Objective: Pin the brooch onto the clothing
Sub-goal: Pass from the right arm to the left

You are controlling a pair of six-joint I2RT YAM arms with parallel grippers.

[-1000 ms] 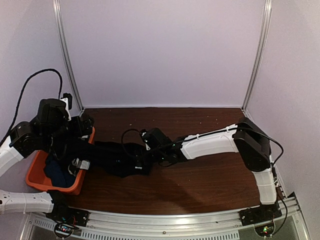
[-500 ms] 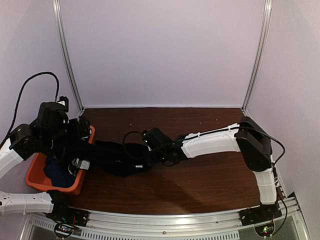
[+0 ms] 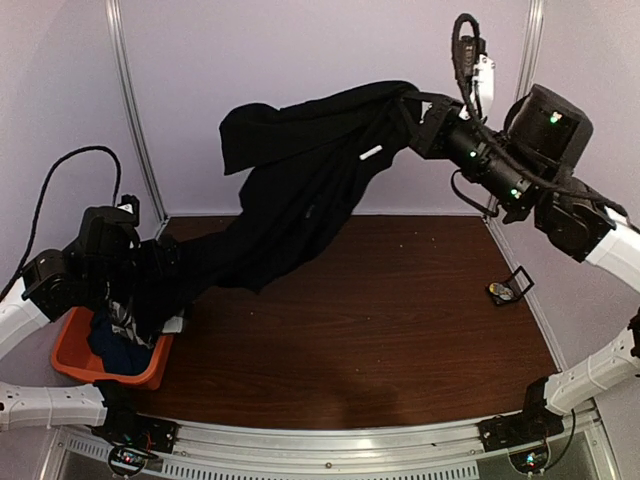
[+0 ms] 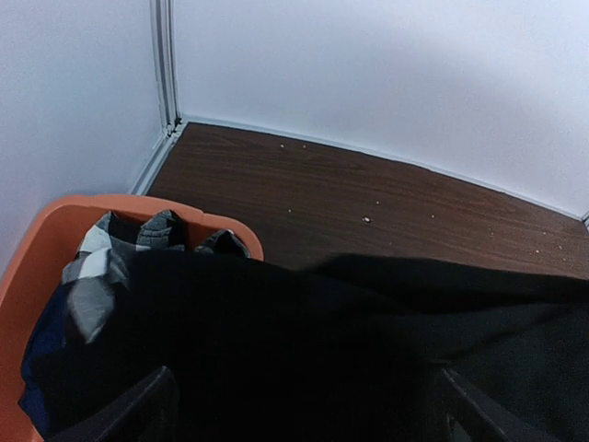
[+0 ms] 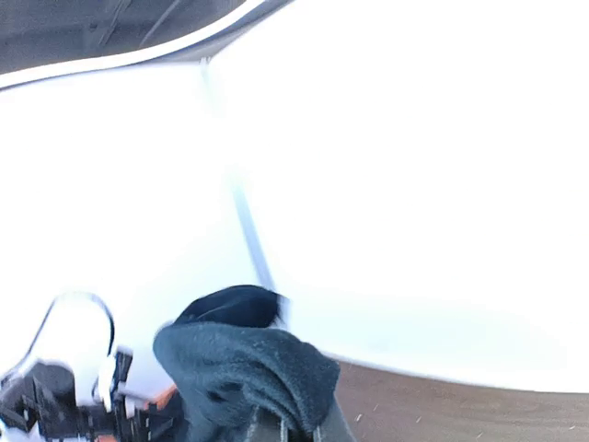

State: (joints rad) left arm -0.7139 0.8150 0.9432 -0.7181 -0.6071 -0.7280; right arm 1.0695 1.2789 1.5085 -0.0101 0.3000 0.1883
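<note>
The right pincer (image 3: 417, 110) is clamped on a bunched fold of the shirt (image 3: 300, 190). It holds it high over the bench (image 3: 400, 350), far up and across from the bin (image 3: 100, 372). In its wrist view only a dark wad of cloth shows at the fingers, and the rest is mostly white wall.

From that grip the shirt hangs in one long sagging swath down to the bin, with a white label (image 3: 371, 153) showing partway along. Its low end lies over the bin's rim. The left pincer (image 4: 299, 419) hovers there with its fingers spread wide, one to each side of the cloth, holding nothing. A checked cloth (image 4: 101, 267) and something blue (image 3: 110, 345) lie in the bin under the shirt.

What I take for the brooch (image 3: 501, 291) sits on the bench well across from the bin, though it is too small to be sure.

Risks, as I judge them:
- The grip is a single pinch on a heavy, hanging garment, so a quick swing could slide the fold out and drop the shirt in a heap.
- The tail in the bin may snag, dragging the checked cloth out or tipping the bin.
- If the left pincer closes now, it could take the checked cloth along with the shirt.
- A low sweep away from the bin could knock the brooch off its spot.
</note>
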